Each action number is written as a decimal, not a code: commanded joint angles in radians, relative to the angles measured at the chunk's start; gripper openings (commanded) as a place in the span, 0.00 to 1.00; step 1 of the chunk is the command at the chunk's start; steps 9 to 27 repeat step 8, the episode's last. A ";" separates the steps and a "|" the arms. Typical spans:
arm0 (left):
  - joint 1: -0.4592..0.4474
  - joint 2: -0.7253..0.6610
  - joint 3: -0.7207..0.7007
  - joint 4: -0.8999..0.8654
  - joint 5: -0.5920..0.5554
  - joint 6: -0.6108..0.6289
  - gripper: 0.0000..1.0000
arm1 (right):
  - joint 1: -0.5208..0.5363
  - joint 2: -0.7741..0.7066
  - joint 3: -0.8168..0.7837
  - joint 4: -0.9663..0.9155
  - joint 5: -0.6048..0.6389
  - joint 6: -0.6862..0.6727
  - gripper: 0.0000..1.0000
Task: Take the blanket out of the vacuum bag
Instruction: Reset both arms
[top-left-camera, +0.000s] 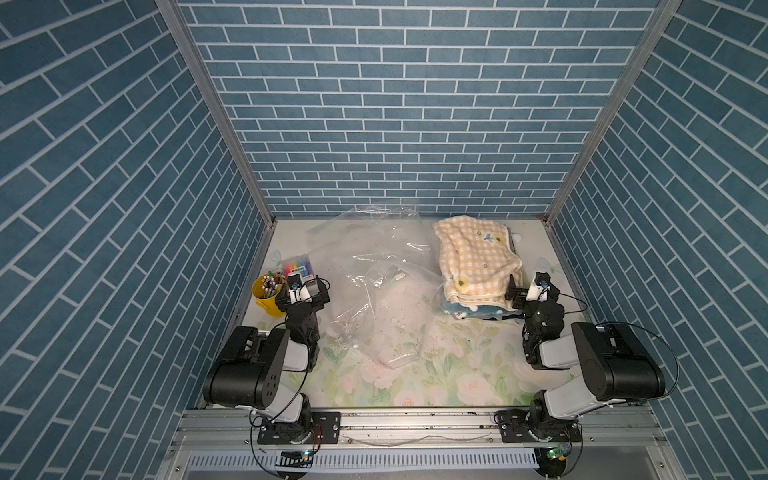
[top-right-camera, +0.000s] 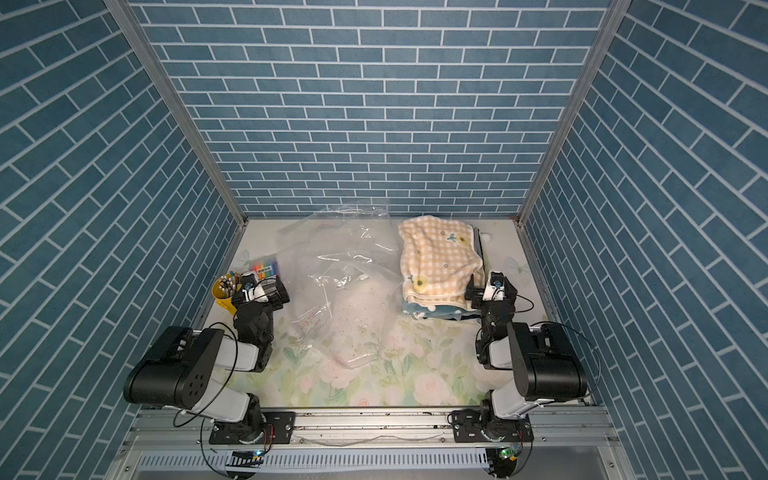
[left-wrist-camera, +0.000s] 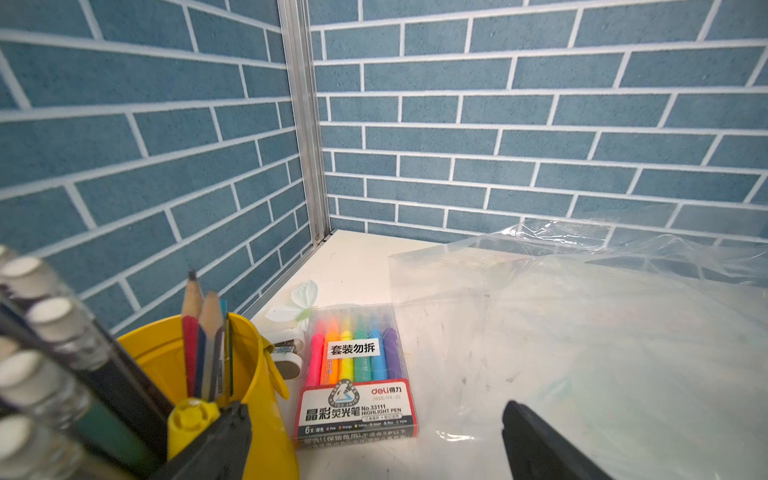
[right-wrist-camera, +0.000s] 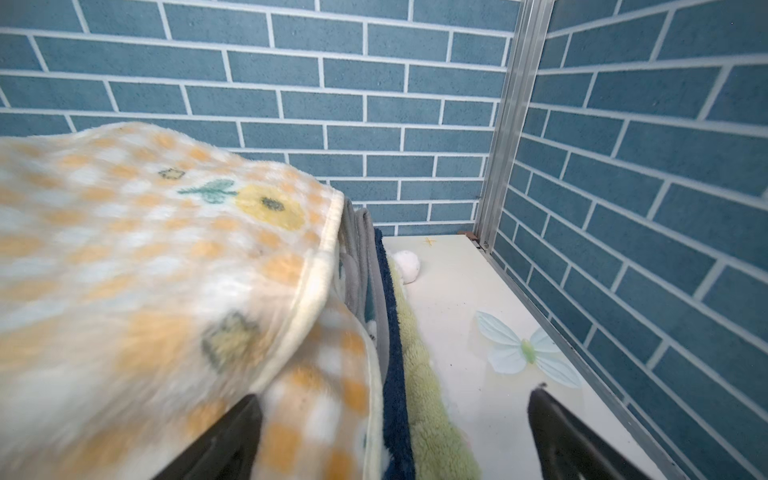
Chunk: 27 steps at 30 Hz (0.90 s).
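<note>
lying crumpled, vacuum bag (top-left-camera: 374, 270), contents unclear, blanket (top-left-camera: 473, 253) beside it atop half-hidden stack (top-left-camera: 465, 311), left fingers (left-wrist-camera: 540, 449) wide, right fingers (right-wrist-camera: 561, 436) wide

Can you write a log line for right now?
left gripper: open | right gripper: open | checked blanket: atop stack, outside vacuum bag
</note>
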<state>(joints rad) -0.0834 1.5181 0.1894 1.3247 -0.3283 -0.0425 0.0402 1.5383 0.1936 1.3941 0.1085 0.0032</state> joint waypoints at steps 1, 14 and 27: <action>0.008 0.001 0.015 -0.024 0.036 -0.002 1.00 | 0.011 0.000 0.007 -0.058 0.026 -0.008 0.99; 0.010 -0.001 0.009 -0.012 0.035 0.000 0.99 | 0.024 -0.001 0.012 -0.066 0.040 -0.020 0.99; 0.010 -0.001 0.009 -0.012 0.035 0.000 0.99 | 0.024 -0.001 0.012 -0.066 0.040 -0.020 0.99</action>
